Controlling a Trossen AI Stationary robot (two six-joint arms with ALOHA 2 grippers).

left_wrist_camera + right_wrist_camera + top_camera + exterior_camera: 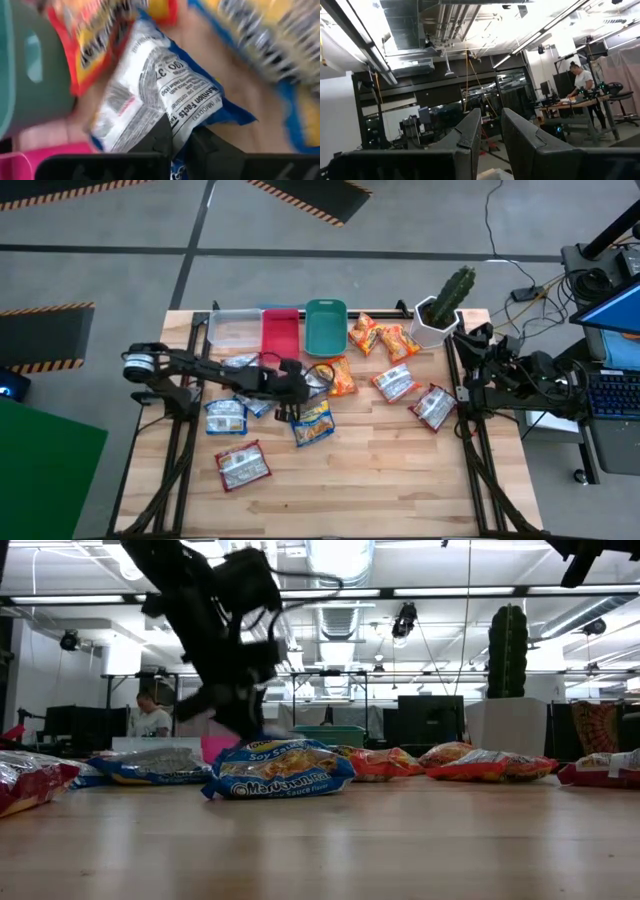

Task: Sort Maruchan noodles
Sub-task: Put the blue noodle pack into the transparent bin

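Several Maruchan noodles packets lie flat on the wooden table (380,480): blue ones (313,423) (225,415), red ones (243,465) (433,407), orange ones (363,333) (341,376). My left gripper (300,387) (179,142) is over the middle of the table, just near of the bins, and is shut on a blue-edged packet (160,85) whose white printed back faces the camera. My right gripper (491,114) is parked at the table's right edge, pointing up into the room, with a narrow gap between its fingers and nothing in it. My left gripper pinches the blue-edged packet's near edge (178,127) between its two fingers, which slant down from the table's left side. The packet spreads away from the fingers, crumpled. I cannot tell whether its far end still rests on the table.
A clear bin (233,328), a red bin (280,332) and a teal bin (325,326) stand in a row at the far edge. A cactus in a white pot (440,312) is at the far right. The near half of the table is mostly bare wood.
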